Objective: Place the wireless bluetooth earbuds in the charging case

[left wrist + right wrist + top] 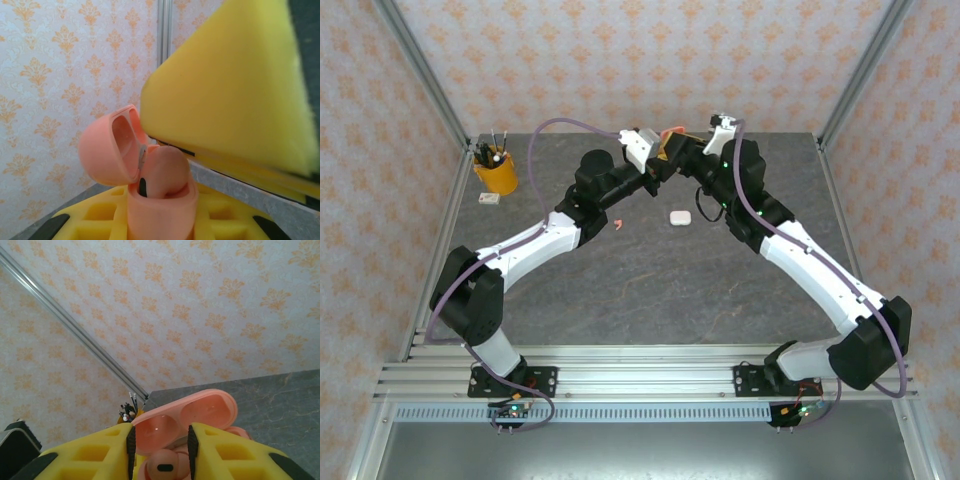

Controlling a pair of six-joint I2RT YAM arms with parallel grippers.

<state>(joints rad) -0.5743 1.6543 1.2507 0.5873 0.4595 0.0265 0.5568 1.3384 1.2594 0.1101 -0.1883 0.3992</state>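
My left fingers (pixel 102 217) are clamped on the base of the pink case (pixel 160 210), holding it above the far middle of the desk (pixel 650 280) with its lid swung open. A pink earbud (pixel 162 462) sits in the case's mouth. My right fingers (pixel 225 447) stand parted on either side of it, not pinching it. On the desk lie a loose earbud (pixel 619 223) and, near it, a white case (pixel 680 217), well apart from an orange cup (pixel 496 175) of pens.
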